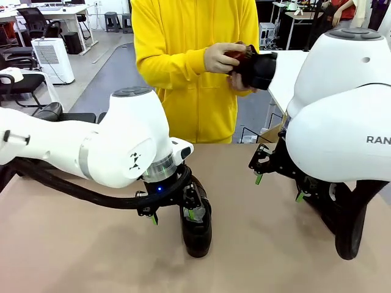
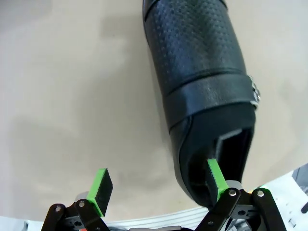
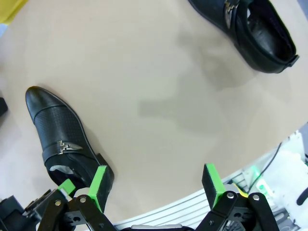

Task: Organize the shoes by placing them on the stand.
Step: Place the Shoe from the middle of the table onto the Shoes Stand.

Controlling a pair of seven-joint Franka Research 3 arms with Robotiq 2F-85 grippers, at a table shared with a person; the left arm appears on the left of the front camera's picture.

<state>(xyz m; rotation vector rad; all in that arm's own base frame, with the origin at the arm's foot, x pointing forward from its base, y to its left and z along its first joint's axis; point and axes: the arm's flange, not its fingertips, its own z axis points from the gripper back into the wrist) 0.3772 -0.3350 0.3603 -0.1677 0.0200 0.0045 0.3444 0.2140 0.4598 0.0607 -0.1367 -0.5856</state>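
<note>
Over the tan table [image 2: 72,72], left claw [image 2: 158,175] and right claw [image 3: 155,174] stand wide, one left finger [image 2: 215,178] inside a shoe [image 2: 202,62].

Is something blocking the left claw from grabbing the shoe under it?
Nothing visible is in the way. The open left gripper is right at the shoe. One finger sits inside the shoe's opening, and the other is outside it, over the table.

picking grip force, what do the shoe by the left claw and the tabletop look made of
Shoe: seemingly black leather or imitation, soft sheen, tiny perforations across the upper, smooth strap with a shiny metal buckle. Tabletop: matte beige, glare-free; laminate or a covering, hard to tell.
</note>
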